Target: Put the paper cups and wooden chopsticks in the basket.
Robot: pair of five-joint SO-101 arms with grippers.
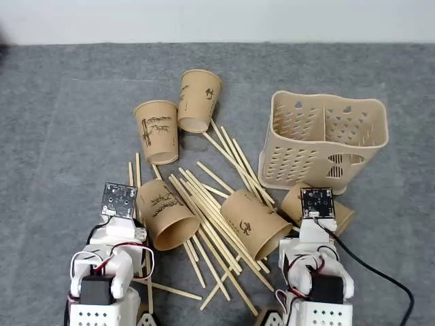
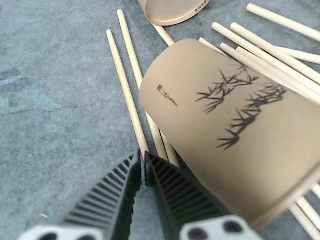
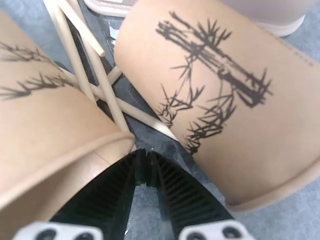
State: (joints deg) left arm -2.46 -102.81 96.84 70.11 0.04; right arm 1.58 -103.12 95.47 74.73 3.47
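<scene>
Several tan paper cups lie on their sides among scattered wooden chopsticks (image 1: 211,200) on grey carpet. Two cups (image 1: 158,130) (image 1: 198,100) lie at the back. The beige slotted basket (image 1: 299,163) stands upright at the right. My left gripper (image 2: 144,161) is shut with nothing in it, its tips by a chopstick (image 2: 127,87) beside a cup (image 2: 235,125). My right gripper (image 3: 146,159) is shut and empty, low between two cups (image 3: 225,100) (image 3: 45,135). In the high view the left arm (image 1: 119,227) sits beside a cup (image 1: 165,214) and the right arm (image 1: 317,231) next to another (image 1: 255,224).
A fifth cup (image 1: 345,216) lies partly under the right arm, against the basket's foot (image 3: 287,22). Bare carpet (image 1: 61,136) spreads to the left and behind the basket. A black cable (image 1: 387,278) trails at the front right.
</scene>
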